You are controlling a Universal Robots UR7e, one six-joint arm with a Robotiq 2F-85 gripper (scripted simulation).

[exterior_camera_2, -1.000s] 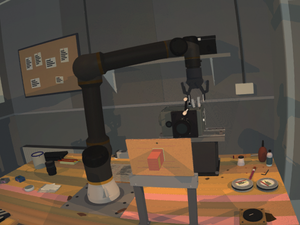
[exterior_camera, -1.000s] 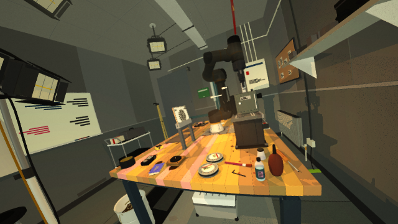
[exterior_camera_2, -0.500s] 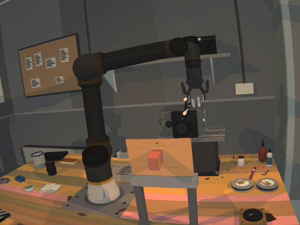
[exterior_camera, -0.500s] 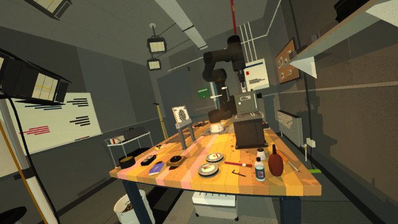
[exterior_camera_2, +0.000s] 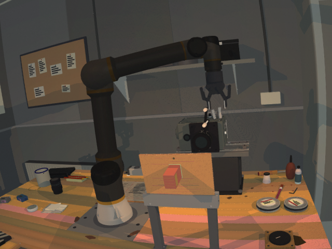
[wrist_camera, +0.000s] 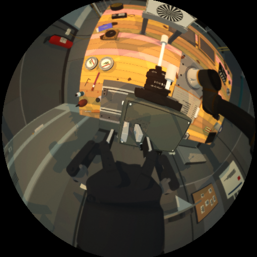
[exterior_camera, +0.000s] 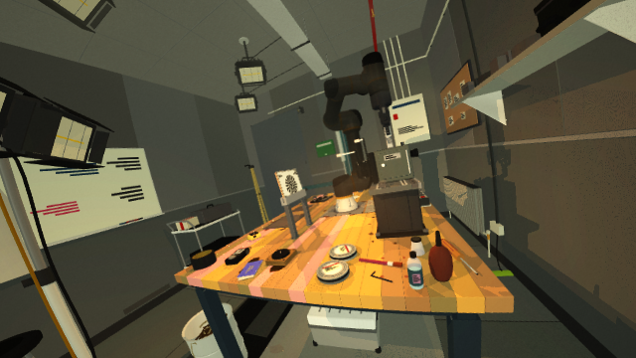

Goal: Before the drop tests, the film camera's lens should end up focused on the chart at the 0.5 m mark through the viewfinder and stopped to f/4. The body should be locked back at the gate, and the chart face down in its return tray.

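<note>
My gripper [exterior_camera_2: 215, 102] [wrist_camera: 128, 140] [exterior_camera: 386, 130] hangs open and empty just above the top rear of the film camera [exterior_camera_2: 201, 134] [wrist_camera: 154, 127] [exterior_camera: 394, 164]. The grey-green camera sits on a rail atop a dark pedestal [exterior_camera: 399, 214] [exterior_camera_2: 228, 174], and two pale tabs [wrist_camera: 131, 132] [exterior_camera_2: 216, 112] stand on its top below my fingers. Its black lens [wrist_camera: 155, 83] [exterior_camera_2: 201, 142] carries white-tipped levers [wrist_camera: 163, 49] [exterior_camera_2: 205, 116] and faces the chart [exterior_camera: 288, 183] [wrist_camera: 169, 12] [exterior_camera_2: 176, 173], which stands upright on a grey stand [exterior_camera: 297, 211] [exterior_camera_2: 182, 211].
The wooden bench [exterior_camera: 348, 258] carries two round film cans [exterior_camera: 338, 261] [exterior_camera_2: 281, 203], a brown blower [exterior_camera: 440, 258], bottles [exterior_camera: 415, 271] and a red pen [exterior_camera: 380, 262] on its near end. The arm's base [exterior_camera_2: 112, 209] stands left of the pedestal. A shelf [exterior_camera: 521, 64] juts from the wall.
</note>
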